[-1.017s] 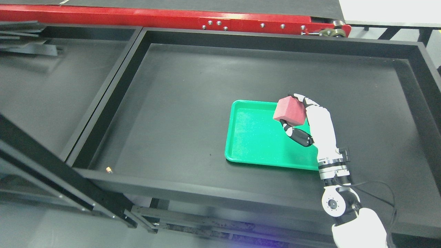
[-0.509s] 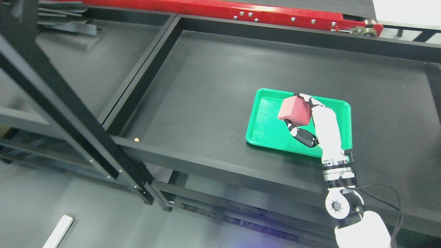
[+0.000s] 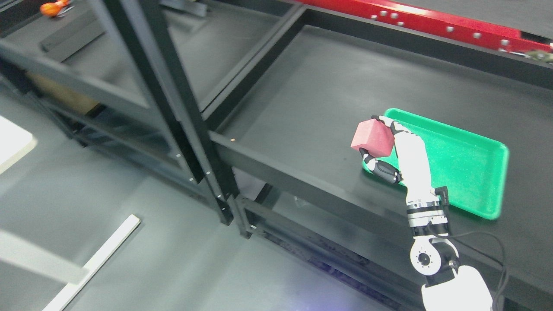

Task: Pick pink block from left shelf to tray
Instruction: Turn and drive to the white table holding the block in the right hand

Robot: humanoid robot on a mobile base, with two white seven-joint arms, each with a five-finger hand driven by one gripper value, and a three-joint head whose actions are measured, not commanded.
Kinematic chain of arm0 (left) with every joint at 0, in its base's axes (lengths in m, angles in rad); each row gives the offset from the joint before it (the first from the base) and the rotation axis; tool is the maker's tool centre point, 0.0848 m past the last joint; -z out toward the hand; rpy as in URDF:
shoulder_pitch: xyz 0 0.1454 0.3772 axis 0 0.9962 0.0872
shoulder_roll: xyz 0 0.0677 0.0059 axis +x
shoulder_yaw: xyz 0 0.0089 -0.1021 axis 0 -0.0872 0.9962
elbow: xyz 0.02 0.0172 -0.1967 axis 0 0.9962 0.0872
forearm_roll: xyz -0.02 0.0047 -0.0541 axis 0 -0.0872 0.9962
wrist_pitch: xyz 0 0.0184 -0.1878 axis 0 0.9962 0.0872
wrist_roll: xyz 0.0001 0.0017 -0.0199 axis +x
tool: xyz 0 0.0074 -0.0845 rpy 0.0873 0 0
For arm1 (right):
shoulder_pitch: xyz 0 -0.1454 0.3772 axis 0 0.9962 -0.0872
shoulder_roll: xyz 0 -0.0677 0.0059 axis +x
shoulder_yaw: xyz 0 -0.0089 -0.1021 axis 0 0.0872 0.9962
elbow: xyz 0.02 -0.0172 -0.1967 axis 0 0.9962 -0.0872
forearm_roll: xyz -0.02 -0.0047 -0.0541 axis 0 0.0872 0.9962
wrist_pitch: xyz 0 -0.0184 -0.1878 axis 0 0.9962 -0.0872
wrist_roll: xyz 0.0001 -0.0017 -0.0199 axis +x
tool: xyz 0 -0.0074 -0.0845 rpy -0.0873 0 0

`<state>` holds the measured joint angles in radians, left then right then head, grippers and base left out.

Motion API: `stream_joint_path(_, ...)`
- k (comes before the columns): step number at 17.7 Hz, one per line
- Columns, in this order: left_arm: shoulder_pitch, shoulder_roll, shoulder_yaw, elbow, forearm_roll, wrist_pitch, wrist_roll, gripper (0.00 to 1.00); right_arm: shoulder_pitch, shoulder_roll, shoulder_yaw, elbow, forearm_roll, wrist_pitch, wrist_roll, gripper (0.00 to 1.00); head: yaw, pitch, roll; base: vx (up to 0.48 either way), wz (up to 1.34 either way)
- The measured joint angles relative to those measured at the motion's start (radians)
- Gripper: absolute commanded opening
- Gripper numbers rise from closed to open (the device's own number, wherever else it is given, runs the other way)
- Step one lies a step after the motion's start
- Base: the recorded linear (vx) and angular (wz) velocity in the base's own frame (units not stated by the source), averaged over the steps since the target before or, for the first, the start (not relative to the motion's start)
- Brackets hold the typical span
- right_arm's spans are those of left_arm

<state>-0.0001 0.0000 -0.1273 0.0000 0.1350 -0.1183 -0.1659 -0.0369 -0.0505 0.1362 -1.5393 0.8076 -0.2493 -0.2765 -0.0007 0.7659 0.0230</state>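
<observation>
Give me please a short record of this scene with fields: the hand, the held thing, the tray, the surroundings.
hand: right hand, arm coming in from the lower right, fingers closed on the block
held thing: pink block, lifted, at the tray's left end
tray: green tray, nothing in it, lying on the black table
surroundings: black shelf frame at left, red beam behind
left hand: not in view

pink block [image 3: 373,138] tilted, at left edge of green tray [image 3: 471,164]
</observation>
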Motion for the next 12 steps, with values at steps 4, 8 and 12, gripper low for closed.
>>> stream_joint_path(4, 0.000, 0.000, 0.000, 0.000, 0.000, 0.000, 0.000, 1.00, 0.001, 0.000, -0.002, -0.003, 0.000, 0.000, 0.000, 0.06, 0.0000, 0.000, 0.000, -0.130, 0.61)
stream_joint_path(8, 0.000, 0.000, 0.000, 0.000, 0.000, 0.000, 0.000, 1.00, 0.013, -0.001, -0.004, -0.005, -0.001, -0.013, -0.002, 0.06, 0.0000, 0.000, 0.000, -0.133, 0.62)
stream_joint_path(12, 0.000, 0.000, 0.000, 0.000, 0.000, 0.000, 0.000, 1.00, 0.027, -0.007, -0.009, -0.009, -0.028, -0.069, -0.034, 0.08, 0.0000, 0.000, 0.000, -0.139, 0.67)
